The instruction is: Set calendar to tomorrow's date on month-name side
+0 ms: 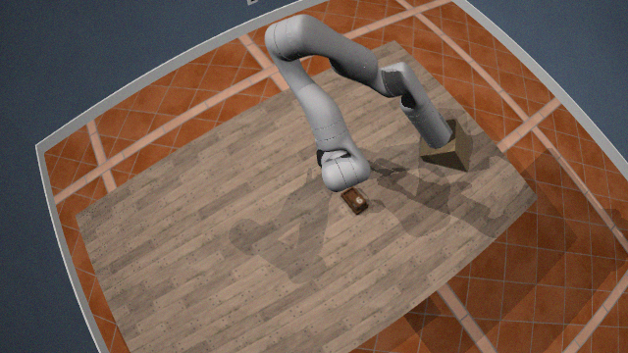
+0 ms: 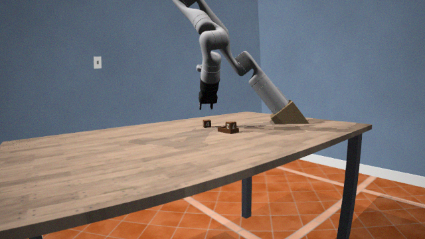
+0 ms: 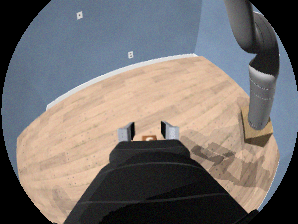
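Observation:
A small dark brown tray (image 2: pixel 228 130) lies flat on the wooden table and holds one number cube (image 2: pixel 231 125). From above, the tray (image 1: pixel 351 197) shows this cube with a white digit on top. A second brown cube (image 2: pixel 206 123) stands on the table to the left of the tray, apart from it, with a 4 on its near face. My gripper (image 2: pixel 206 107) hangs open and empty, pointing down, well above this loose cube. In the wrist view the cube (image 3: pixel 148 137) shows small between my open fingers, far below. In the overhead view my arm hides the loose cube.
The arm's wedge-shaped base (image 2: pixel 289 114) stands at the table's far right, behind the tray. The table edge runs close to the right of the base.

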Motion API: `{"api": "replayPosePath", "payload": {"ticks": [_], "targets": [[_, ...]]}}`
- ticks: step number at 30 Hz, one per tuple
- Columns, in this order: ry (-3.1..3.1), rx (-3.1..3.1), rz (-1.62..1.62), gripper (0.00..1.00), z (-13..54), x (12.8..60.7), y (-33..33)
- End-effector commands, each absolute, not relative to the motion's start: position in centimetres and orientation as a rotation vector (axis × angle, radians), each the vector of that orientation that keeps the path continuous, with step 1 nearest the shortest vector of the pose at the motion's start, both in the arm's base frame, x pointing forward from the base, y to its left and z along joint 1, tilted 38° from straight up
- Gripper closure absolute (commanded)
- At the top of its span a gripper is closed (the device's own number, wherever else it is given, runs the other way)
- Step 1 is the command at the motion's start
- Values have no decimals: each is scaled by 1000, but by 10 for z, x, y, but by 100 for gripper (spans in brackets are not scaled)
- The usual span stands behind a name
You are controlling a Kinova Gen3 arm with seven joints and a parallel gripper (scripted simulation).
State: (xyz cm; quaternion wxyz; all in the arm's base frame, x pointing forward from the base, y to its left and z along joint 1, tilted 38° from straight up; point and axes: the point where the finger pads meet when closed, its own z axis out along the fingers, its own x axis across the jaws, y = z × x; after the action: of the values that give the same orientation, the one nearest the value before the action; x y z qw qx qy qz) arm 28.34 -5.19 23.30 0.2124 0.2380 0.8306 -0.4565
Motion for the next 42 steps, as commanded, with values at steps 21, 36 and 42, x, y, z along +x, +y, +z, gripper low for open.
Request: {"api": "replayPosePath", "payload": {"ticks": [21, 36, 42], "targets": [[2235, 685, -1448, 10, 226, 286, -50], [2235, 685, -1448, 10, 224, 287, -51], [2235, 685, -1448, 10, 220, 289, -53]]}}
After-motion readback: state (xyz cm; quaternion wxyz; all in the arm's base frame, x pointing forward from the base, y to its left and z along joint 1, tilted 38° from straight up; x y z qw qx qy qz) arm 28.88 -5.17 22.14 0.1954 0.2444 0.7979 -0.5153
